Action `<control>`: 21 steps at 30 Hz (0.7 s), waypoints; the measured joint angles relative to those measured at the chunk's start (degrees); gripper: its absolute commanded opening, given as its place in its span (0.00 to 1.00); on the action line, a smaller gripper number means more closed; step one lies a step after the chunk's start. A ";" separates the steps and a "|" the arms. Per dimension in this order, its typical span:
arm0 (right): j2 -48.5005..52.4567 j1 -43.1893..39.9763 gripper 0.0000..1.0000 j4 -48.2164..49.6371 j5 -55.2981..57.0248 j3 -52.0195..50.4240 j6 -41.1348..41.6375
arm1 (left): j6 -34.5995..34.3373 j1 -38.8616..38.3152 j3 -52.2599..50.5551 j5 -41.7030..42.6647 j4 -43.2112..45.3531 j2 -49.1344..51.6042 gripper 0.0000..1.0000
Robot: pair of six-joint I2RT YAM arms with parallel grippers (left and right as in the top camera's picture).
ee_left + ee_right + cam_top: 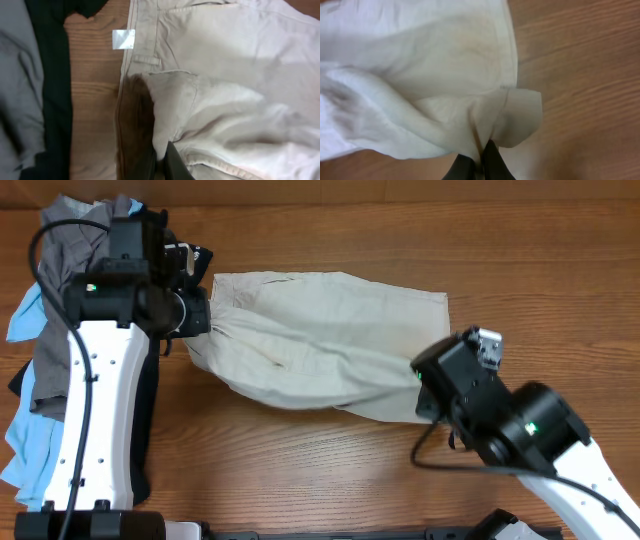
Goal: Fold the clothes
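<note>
Khaki shorts (320, 340): spread on mid bench (300, 480), long axis left to right, right end slanted a little nearer. Waistband end at left, white label (123, 39) showing just beyond it; leg hem at right.

Left gripper (161, 162): narrow, pinching a bunched fold of the waistband.

Right gripper (479, 160): narrow, clamped on the turned-up corner of the leg hem, bare wood just to its right.

Key relation: one gripper at each end of the long axis, raised ridge of cloth running between them, flat remainder of shorts on the far side of that ridge. Neither arm nearer; each at its own end.

Judgement: fold probably turns on carrying both ends together toward the far edge, cloth kept taut.

Left of shorts: pile of grey garment (70, 230), light-blue garment (25, 310), black garment (50, 75), not yet folded.
</note>
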 measured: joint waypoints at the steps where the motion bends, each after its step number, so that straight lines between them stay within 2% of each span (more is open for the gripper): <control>1: 0.55 -1.25 0.04 1.14 0.26 0.00 -0.39 | -0.28 0.00 -1.27 -0.13 1.55 0.00 0.04; 8: 4.44 -13.49 0.04 15.45 0.72 0.00 -8.66 | -2.75 -0.02 -6.21 -1.92 15.21 0.07 0.04; 11: 7.80 -16.87 0.04 18.71 -0.09 0.00 -11.26 | -3.34 -0.04 -6.25 -1.84 20.41 0.26 0.04; 21: 19.87 -21.03 0.04 16.98 -7.78 0.00 -14.95 | -3.65 -0.85 -6.25 -2.27 26.58 5.60 0.04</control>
